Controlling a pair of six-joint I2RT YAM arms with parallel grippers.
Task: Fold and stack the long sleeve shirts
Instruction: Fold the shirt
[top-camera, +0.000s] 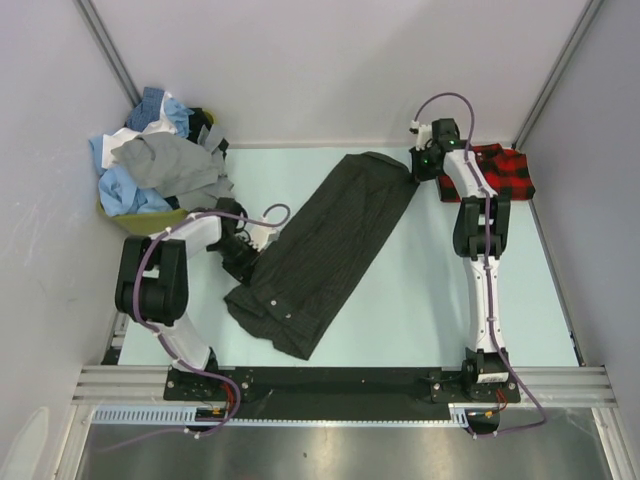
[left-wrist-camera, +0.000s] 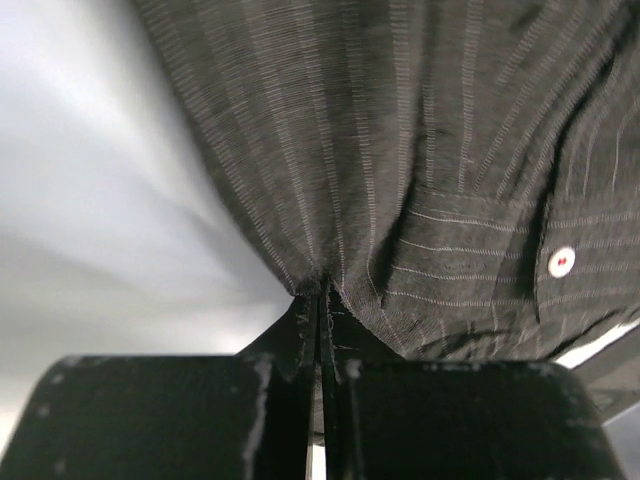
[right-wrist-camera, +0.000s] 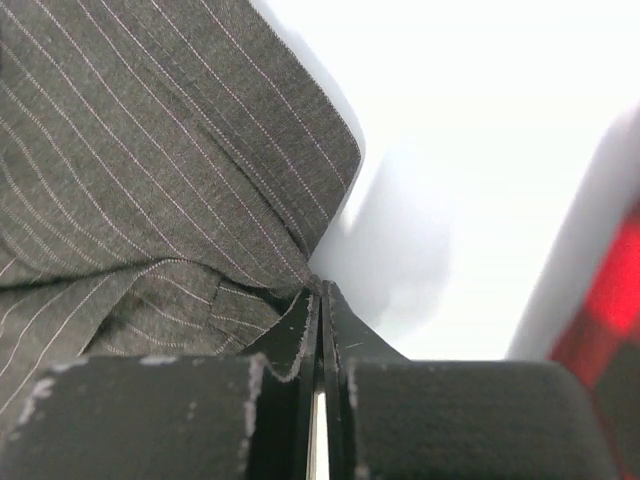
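at far-left corner, bin (top-camera: 125, 211) heaped with mixed shirts (top-camera: 150, 165); left hand (left-wrist-camera: 320, 300), right hand (right-wrist-camera: 320, 295) each clamped on charcoal shirt (top-camera: 325, 245).

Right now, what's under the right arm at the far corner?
The red-and-black plaid shirt, lying on the table. The right arm covers its left part, so that edge can't be fully seen.

The charcoal shirt (top-camera: 320, 250) is matt woven cloth with fine pale pinstripes, and its button (left-wrist-camera: 561, 262) is glossy white plastic; the plaid shirt (top-camera: 505, 170) is soft red-and-black cloth. The counter (top-camera: 420, 290) looks smooth, pale and faintly sheeny. The left claw (left-wrist-camera: 320, 300) and right claw (right-wrist-camera: 320, 295) are matt black, scuffed whitish at the edges.
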